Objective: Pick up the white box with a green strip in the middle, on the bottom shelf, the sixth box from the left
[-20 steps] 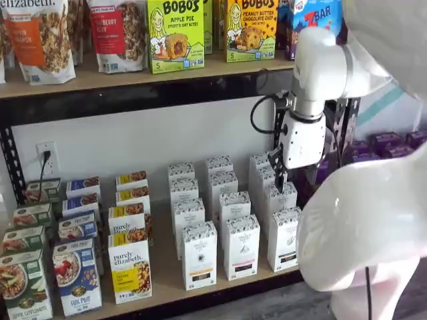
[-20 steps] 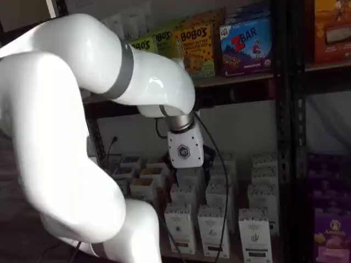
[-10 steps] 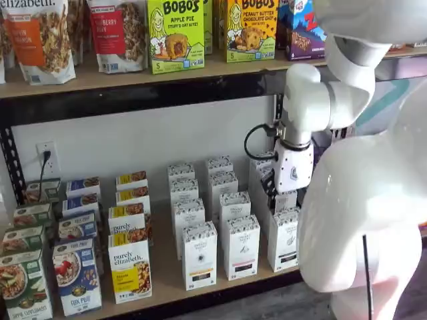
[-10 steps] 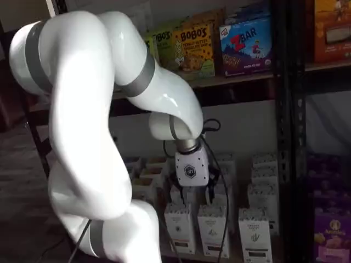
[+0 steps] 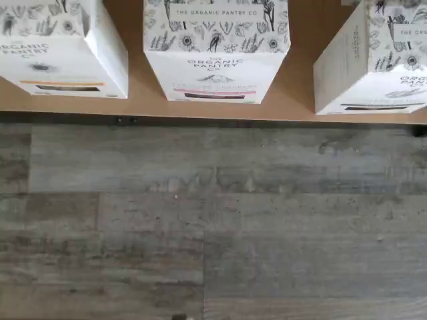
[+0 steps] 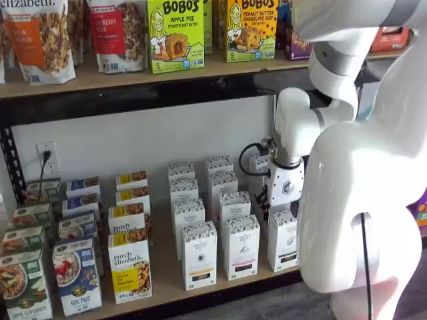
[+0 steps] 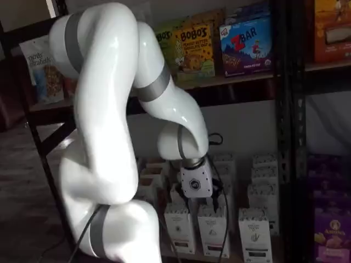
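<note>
The white box stands at the front right of the bottom shelf, with a speckled top band and a dark strip low on its front. It also shows in a shelf view and in the wrist view, at the plywood edge. My gripper hangs low over the front row of white cartons, just above and slightly left of the white box. Its white body also shows in a shelf view. The black fingers are mostly hidden, but they are open.
Two similar white cartons stand left of the white box, with more rows behind. Purely elizabeth boxes stand further left. A black post and purple boxes are on the right. Grey wood floor lies below.
The arm has folded downward. The gripper has dropped from mid-height in front of the back wall to just above the front row of white cartons, shifting slightly left.
</note>
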Action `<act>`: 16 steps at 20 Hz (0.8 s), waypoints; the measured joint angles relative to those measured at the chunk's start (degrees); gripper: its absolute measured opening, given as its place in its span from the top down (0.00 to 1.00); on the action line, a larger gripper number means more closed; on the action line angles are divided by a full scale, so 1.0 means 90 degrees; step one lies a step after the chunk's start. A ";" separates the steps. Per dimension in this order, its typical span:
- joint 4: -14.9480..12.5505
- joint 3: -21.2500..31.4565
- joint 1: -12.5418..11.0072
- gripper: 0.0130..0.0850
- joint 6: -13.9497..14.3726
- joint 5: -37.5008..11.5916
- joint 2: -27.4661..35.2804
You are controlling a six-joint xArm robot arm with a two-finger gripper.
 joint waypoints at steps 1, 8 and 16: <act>-0.0146 -0.0061 -0.0002 0.00 0.0131 -0.0059 0.0138; -0.0599 -0.0533 -0.0145 0.00 0.0426 -0.0363 0.0973; -0.0294 -0.1183 -0.0416 0.00 -0.0127 -0.0598 0.1826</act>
